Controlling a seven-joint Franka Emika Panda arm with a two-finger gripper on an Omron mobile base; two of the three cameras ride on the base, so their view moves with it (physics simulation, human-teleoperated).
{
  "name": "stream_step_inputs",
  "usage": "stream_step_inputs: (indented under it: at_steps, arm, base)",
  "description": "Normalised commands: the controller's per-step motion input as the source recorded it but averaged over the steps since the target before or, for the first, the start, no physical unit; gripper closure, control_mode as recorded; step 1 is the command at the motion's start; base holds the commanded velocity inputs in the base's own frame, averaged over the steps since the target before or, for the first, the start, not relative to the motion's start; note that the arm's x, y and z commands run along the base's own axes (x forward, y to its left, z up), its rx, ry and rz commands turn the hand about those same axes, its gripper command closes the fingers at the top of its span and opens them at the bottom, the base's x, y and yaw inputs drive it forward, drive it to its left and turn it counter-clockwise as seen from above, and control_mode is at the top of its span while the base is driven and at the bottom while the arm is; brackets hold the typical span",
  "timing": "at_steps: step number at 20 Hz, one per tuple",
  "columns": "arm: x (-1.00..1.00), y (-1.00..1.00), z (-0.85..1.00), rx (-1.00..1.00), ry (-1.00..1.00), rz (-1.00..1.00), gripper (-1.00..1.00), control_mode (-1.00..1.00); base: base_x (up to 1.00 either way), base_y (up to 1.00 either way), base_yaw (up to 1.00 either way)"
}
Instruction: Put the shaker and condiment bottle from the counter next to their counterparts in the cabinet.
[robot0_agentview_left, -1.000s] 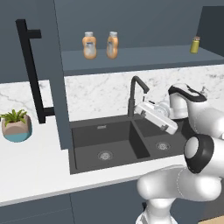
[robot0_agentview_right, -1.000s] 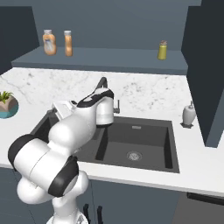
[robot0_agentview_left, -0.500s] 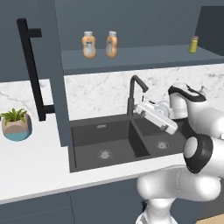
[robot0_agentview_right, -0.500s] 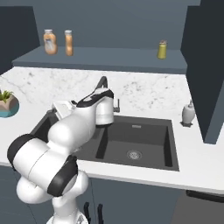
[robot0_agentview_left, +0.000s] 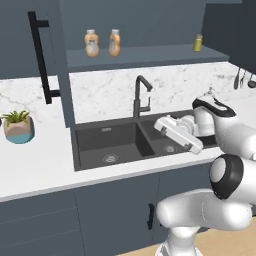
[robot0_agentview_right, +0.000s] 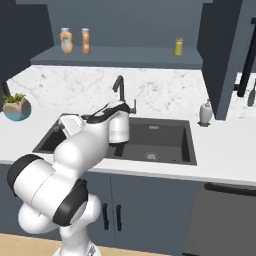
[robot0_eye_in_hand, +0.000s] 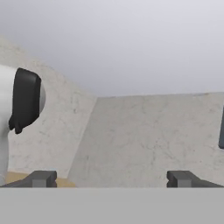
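The gripper (robot0_eye_in_hand: 111, 177) is standing wide with nothing between its two small dark fingertips (robot0_eye_in_hand: 43, 178), facing the room's blank wall and ceiling, away from the black sink (robot0_agentview_left: 112, 145). The small white-grey soap dispenser with a pump top is standing on the white grey-veined marble counter (robot0_agentview_right: 225, 155), just beside the sink's far corner. The base is backing away from the sink. Two orange pale-capped bottles (robot0_agentview_left: 102, 43) and the small yellow-green shaker (robot0_agentview_left: 198, 43) are sitting on the dark slate-blue cabinet's shelf (robot0_agentview_left: 145, 53).
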Motion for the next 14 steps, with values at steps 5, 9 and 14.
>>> stream_step_inputs:
  at_steps: [5, 9, 14]
  arm:
    - [0.0, 0.0, 0.0, 0.0, 0.0, 0.0, -1.0, 1.0]
    - [0.0, 0.0, 0.0, 0.0, 0.0, 0.0, -1.0, 1.0]
    - [0.0, 0.0, 0.0, 0.0, 0.0, 0.0, -1.0, 1.0]
  base:
    - [0.0, 0.42, -0.32]
    - [0.0, 0.51, -0.24]
    - [0.0, 0.49, -0.17]
